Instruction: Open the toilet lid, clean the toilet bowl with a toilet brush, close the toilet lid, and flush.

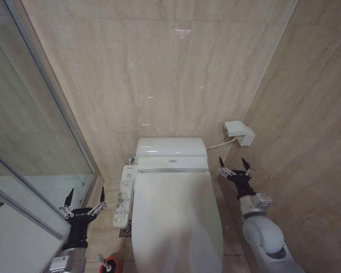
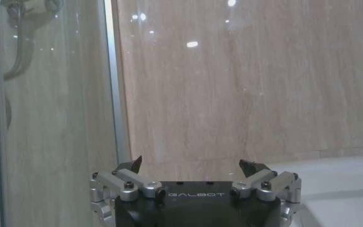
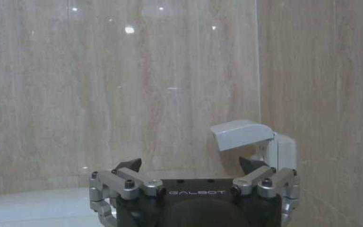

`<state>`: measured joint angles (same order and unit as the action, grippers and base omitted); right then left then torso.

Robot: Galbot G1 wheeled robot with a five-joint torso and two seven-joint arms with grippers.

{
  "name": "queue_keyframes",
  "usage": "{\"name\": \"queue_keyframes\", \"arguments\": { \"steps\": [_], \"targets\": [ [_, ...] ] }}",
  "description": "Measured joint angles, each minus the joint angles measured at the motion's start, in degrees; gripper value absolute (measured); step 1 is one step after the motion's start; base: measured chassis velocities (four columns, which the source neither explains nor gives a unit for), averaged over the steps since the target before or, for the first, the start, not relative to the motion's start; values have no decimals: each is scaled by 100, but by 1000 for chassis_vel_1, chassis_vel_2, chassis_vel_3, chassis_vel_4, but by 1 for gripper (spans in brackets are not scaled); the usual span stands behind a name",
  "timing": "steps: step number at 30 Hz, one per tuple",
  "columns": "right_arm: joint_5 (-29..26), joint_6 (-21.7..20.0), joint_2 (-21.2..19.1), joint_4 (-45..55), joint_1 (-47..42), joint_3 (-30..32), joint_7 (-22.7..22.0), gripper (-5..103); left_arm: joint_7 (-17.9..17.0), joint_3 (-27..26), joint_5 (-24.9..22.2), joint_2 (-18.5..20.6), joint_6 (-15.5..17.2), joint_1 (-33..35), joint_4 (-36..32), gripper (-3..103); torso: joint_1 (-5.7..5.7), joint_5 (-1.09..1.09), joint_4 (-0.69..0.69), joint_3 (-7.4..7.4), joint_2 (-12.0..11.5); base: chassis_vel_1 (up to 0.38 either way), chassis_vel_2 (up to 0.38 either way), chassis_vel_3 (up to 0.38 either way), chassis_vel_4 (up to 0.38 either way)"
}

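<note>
The toilet lid [image 1: 176, 219] is down, a glossy white oval covering the toilet in the middle of the head view, so the toilet bowl is hidden beneath it. My left gripper [image 1: 85, 195] hovers open to the left of the toilet, beside the control panel, with nothing between its fingers. It shows open against the wall in the left wrist view [image 2: 191, 164]. My right gripper [image 1: 234, 165] is open to the right of the tank, near the wall, and shows open in its wrist view [image 3: 191, 164]. The toilet brush handle tip [image 1: 102, 261] pokes from a red holder [image 1: 109, 266] at the bottom left.
A white control panel [image 1: 124, 196] with buttons runs along the toilet's left side. The tank [image 1: 171, 149] sits against the back wall. A white wall socket box [image 1: 239, 132] with a cable is on the right wall [image 3: 251, 137]. A glass shower screen [image 1: 34, 142] stands on the left.
</note>
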<state>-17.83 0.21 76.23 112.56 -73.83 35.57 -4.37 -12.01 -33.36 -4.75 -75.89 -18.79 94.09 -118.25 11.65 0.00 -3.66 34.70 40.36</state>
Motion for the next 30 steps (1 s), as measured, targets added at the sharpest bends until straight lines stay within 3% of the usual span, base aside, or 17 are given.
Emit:
{"name": "queue_keyframes", "arguments": {
  "steps": [30],
  "targets": [
    [0, 0, 0, 0, -1, 0, 0, 100, 72, 41, -37, 38, 11, -194, 185, 100, -2, 0, 0, -1, 1, -29, 26, 25, -26]
  ]
}}
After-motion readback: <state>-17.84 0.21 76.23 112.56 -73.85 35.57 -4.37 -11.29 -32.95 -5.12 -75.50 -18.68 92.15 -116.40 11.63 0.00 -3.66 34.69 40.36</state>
